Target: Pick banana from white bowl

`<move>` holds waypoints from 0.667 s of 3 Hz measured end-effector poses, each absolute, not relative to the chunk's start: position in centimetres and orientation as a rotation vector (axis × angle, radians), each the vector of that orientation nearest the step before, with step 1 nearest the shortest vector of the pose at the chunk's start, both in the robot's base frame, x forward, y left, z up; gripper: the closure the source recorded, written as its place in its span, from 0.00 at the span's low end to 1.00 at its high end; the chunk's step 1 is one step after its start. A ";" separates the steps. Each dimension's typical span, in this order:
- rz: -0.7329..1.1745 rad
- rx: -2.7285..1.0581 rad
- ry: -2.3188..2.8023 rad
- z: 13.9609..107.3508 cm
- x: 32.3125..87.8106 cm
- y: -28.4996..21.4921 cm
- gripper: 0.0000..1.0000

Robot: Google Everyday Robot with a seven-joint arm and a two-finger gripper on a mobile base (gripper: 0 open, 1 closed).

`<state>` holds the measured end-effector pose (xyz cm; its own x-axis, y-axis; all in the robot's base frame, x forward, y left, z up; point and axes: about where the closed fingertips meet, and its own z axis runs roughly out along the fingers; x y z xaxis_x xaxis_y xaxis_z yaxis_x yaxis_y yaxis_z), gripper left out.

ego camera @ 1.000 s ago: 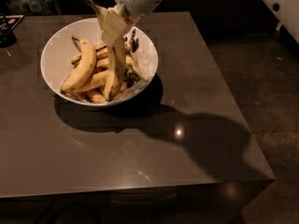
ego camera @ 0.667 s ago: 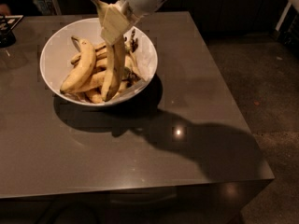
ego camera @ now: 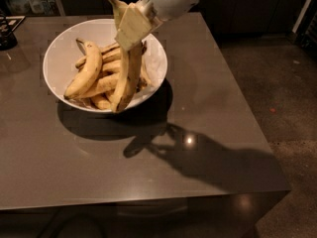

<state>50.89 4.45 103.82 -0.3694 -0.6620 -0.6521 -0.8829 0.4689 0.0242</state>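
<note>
**Banana clamped in my gripper, hanging almost upright over the white bowl**

My gripper (ego camera: 130, 31) is shut on the upper part of the banana (ego camera: 128, 71), its pale fingers pressed against either side of the skin. Over the last second little has moved: my jaws have drifted slightly right and the stem has risen a touch. I judge the hold secure but the lift barely begun.

The banana's long axis runs steeply, close to vertical. Its dark-tipped stem sticks up and to the left above my jaws. Its blunt end hangs well below them, low against the white bowl (ego camera: 55, 53) at its near rim, not yet clear. The other bananas (ego camera: 86, 73) lie heaped in the bowl, below and left of my jaws. The bowl rests on a dark table (ego camera: 223, 108).
</note>
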 end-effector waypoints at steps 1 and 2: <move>0.484 -1.162 2.203 104.0 49.2 1.9 1.00; 0.482 -1.062 2.259 103.7 47.6 0.3 1.00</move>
